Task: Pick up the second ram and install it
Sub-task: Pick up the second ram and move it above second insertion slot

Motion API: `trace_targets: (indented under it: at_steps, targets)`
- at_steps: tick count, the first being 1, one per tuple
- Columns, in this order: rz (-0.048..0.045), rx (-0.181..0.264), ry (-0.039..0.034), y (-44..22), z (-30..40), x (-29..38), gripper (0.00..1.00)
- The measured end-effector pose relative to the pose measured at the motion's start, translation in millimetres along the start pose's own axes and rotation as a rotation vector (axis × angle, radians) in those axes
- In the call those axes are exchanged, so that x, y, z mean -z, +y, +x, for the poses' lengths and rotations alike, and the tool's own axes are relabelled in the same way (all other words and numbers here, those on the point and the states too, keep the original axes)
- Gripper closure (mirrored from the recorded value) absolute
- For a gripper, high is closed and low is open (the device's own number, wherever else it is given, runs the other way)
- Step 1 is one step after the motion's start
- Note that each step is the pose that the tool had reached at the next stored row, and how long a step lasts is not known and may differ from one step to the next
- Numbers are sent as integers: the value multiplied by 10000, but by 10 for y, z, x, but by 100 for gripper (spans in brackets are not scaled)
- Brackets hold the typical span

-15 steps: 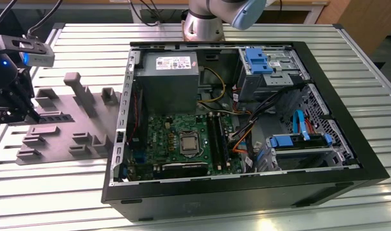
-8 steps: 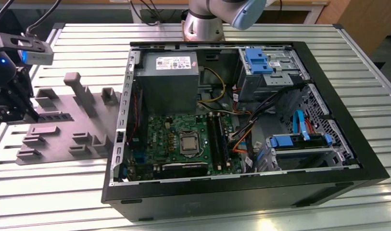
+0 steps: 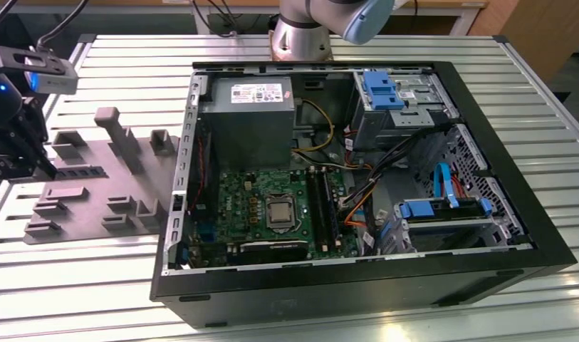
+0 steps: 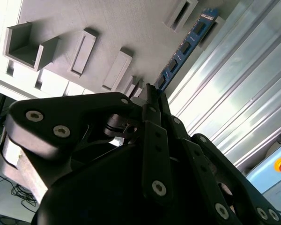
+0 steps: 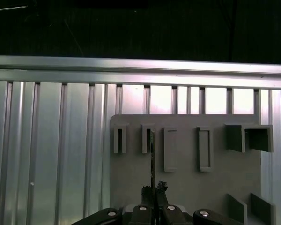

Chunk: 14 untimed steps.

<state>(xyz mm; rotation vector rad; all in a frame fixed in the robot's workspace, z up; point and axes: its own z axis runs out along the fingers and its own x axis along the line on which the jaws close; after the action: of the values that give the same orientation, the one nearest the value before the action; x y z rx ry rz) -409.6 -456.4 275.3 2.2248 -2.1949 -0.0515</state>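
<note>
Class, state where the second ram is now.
It is at the exterior view's left, outside the computer case, over the fixture plate; in the second wrist view the second ram has one end gripped by the end effector.

Exterior view: high, angled down on open case point(image 3: 346, 292), table point(image 3: 99, 285), grey plate point(image 3: 90, 203). Both wrist views: close behind gripper point(image 5: 153, 188), facing same plate, ram point(image 4: 185, 49).
</note>
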Motion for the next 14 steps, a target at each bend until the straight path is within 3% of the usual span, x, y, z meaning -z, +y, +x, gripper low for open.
trace_targets:
  at_steps: [14]
  targets:
    - [1, 0, 3, 1, -1, 37, 86]
